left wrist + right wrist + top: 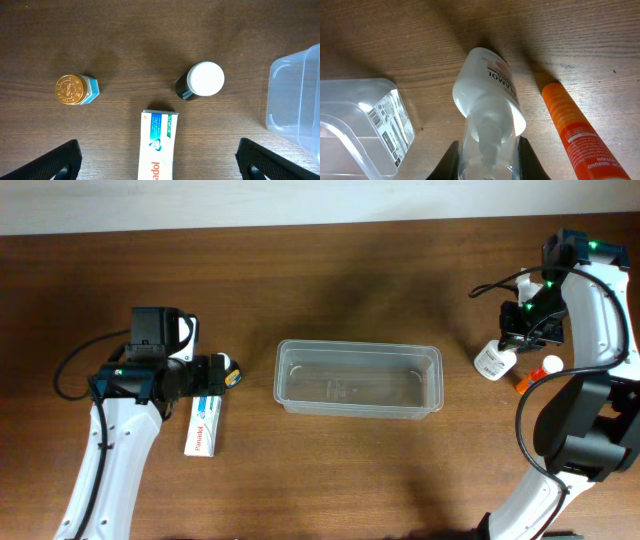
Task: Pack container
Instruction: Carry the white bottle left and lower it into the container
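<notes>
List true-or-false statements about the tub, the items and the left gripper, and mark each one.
1. The container is empty. True.
2. The left gripper holds the white box. False: it is open and grips nothing.
3. The orange tube lies in the container. False: it lies on the table beside the white bottle.
4. The gold-lidded jar stands upright. True.

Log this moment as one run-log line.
container: empty | left claw: open over Panadol box | right claw: shut on white bottle, at its clear cap
</notes>
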